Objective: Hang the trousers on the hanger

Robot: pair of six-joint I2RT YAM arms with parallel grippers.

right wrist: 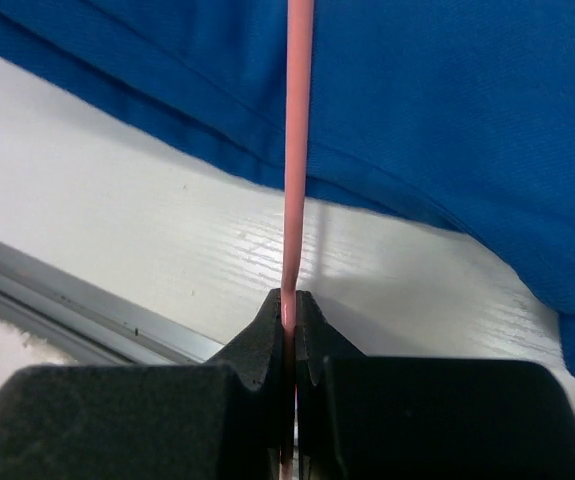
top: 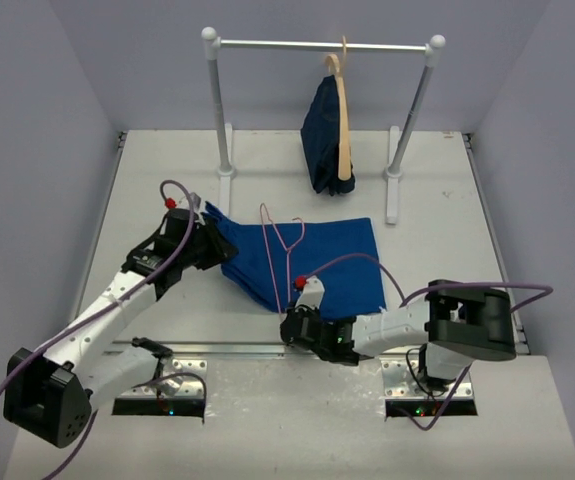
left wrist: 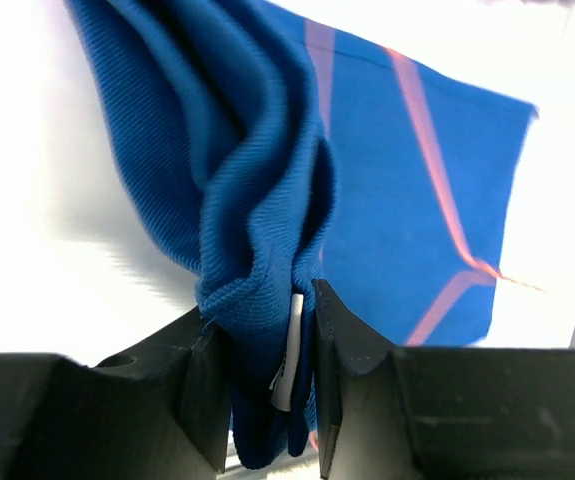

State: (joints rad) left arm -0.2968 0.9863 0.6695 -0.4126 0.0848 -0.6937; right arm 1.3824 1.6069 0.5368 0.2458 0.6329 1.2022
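Note:
The royal-blue trousers [top: 312,262] lie spread on the table's middle, bunched at their left end. My left gripper [top: 210,240] is shut on that bunched end; in the left wrist view the cloth [left wrist: 257,200] and a white label sit pinched between the fingers. The pink wire hanger [top: 275,255] lies over the trousers, hook toward the back. My right gripper [top: 293,325] is shut on the hanger's near end; in the right wrist view the pink wire [right wrist: 296,150] runs up from the closed jaws over the trousers [right wrist: 447,110].
A white clothes rail [top: 322,45] stands at the back, carrying a pale wooden hanger [top: 341,110] with a dark navy garment [top: 323,135]. A metal strip [top: 227,350] runs along the near table edge. Grey walls enclose both sides.

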